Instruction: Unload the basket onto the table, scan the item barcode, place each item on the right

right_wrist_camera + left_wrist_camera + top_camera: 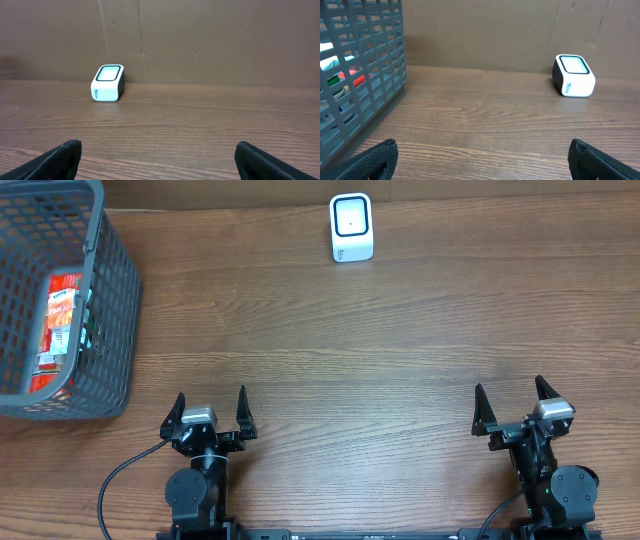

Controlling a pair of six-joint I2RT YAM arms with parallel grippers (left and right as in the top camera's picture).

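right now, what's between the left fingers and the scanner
Nothing. The stretch from the left fingers to the scanner is bare wooden table, clear in the overhead view; the basket stands off to the side.

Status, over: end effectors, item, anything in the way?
Left end effector open, empty. Right end effector open, empty. Red packet in basket, untouched. Scanner at far edge; basket walls ring packet.

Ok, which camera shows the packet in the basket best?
Overhead. It looks down into the basket and shows most of the packet, with its red printed face. The left wrist view catches only scraps of red and white through the basket's mesh. The right wrist view misses it altogether.
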